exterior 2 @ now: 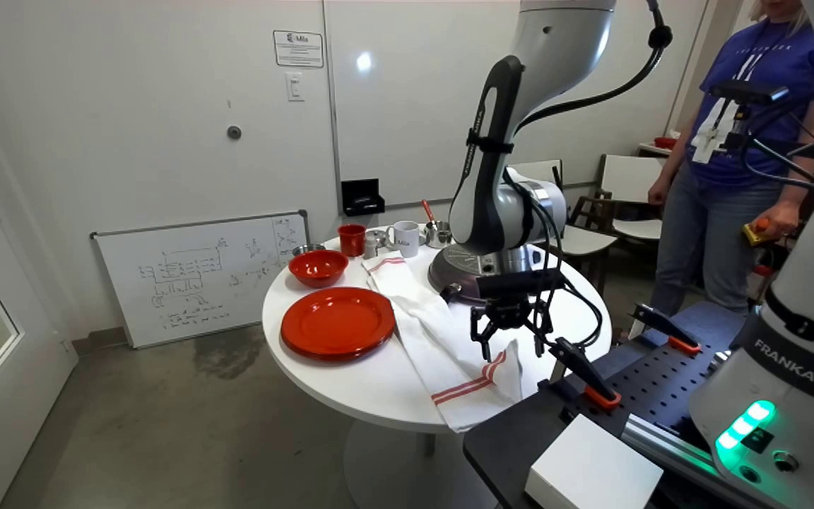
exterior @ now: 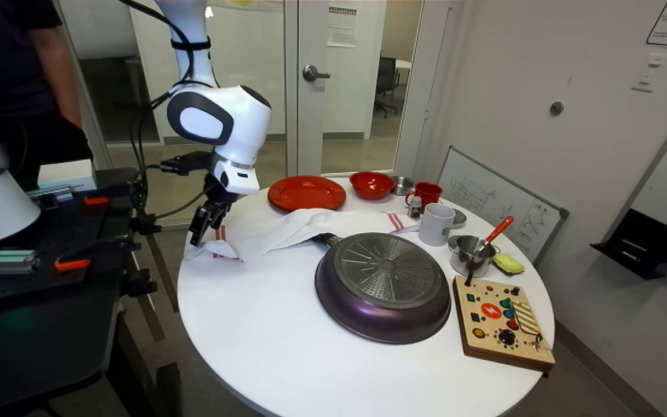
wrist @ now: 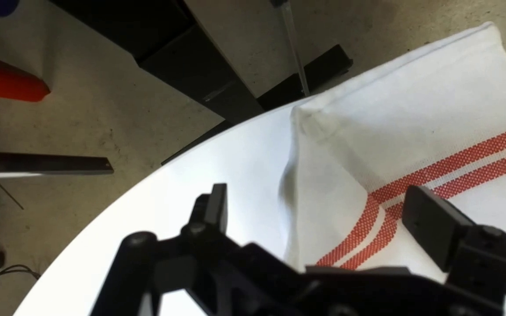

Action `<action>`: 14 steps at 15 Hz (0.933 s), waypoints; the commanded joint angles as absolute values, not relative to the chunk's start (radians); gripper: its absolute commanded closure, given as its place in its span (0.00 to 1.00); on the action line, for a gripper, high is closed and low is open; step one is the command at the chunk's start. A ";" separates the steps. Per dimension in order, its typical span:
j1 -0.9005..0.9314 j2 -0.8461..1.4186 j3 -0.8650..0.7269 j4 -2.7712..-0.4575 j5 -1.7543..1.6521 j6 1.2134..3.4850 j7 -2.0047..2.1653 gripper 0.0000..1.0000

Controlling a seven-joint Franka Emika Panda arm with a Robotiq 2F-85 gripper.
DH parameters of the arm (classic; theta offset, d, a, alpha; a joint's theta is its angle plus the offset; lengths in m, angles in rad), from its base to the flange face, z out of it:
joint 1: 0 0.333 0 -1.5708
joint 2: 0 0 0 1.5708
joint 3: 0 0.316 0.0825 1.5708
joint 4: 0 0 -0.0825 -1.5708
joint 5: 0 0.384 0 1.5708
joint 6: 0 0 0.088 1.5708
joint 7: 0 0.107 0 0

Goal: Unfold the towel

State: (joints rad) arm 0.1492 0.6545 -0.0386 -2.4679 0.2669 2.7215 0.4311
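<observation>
Left to right in an exterior view: towel (exterior 2: 414,325) lies folded lengthwise, left of the pan (exterior 2: 456,267), striped end reaching out in front of it. My hand (exterior 2: 513,355) hangs spread over that end, pinching nothing. I judge: pinch the upper layer only, lift slowly, peel toward the pan.

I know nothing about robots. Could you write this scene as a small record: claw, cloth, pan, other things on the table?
Gripper: open, at one striped end of the white towel; contact unclear
Towel: a long strip, creased at that end, not yet spread out
Pan: dark, upside down, beside the towel
Tableware: red plate, red bowl, red mug, white mug
Other: metal pot with red-handled utensil, wooden board with knobs
</observation>
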 commanded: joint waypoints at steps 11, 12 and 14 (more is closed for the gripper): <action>0.104 0.791 -0.066 -2.324 0.210 2.729 0.355 0.26; 0.095 0.797 -0.057 -2.317 0.217 2.733 0.348 0.32; 0.083 0.800 -0.045 -2.304 0.230 2.725 0.349 0.47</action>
State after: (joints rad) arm 0.1087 0.7774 -0.0670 -2.3375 0.2242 2.7311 0.3679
